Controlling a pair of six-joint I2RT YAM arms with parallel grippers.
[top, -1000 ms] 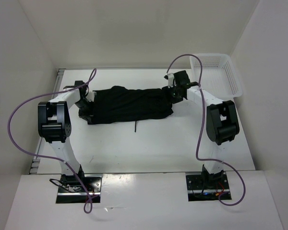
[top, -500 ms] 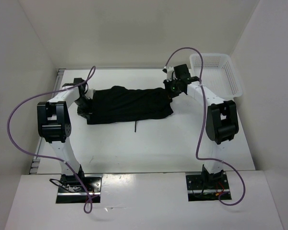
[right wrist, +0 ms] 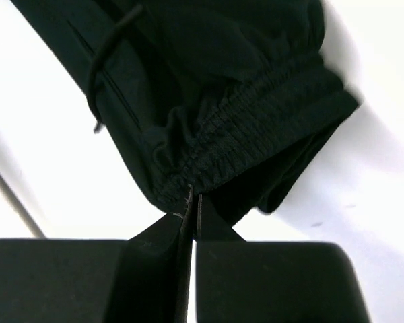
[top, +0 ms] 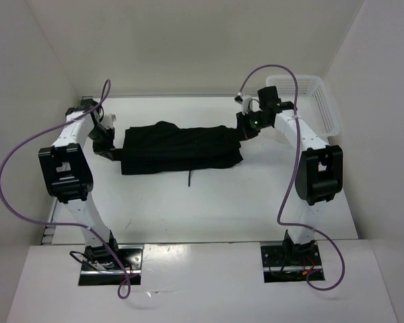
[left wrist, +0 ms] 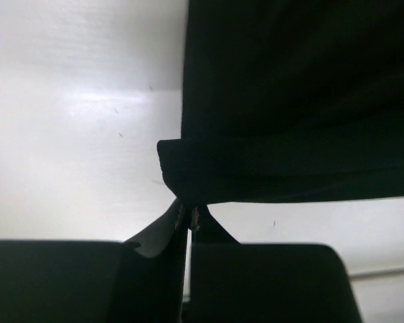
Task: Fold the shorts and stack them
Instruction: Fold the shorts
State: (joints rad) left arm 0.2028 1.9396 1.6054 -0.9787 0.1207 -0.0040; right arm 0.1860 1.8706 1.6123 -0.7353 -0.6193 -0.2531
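Observation:
The black shorts [top: 178, 148] lie stretched out sideways across the far middle of the table, their thin drawstring [top: 189, 178] trailing off the near edge. My left gripper [top: 116, 153] is at their left end, shut on the hem corner. In the left wrist view the fingertips [left wrist: 188, 212] pinch the folded edge of the shorts [left wrist: 289, 101]. My right gripper [top: 245, 131] is at the right end. In the right wrist view it [right wrist: 192, 198] is shut on the gathered elastic waistband of the shorts [right wrist: 222, 67], with the drawstring [right wrist: 104, 54] lying above.
A white mesh basket [top: 316, 101] stands at the far right corner, just beyond the right arm. White walls close in the table at the back and on both sides. Purple cables loop off both arms.
The right gripper has shut on the waistband. The left arm has swung out to the left and the right arm slightly right, pulling the shorts' ends outward.

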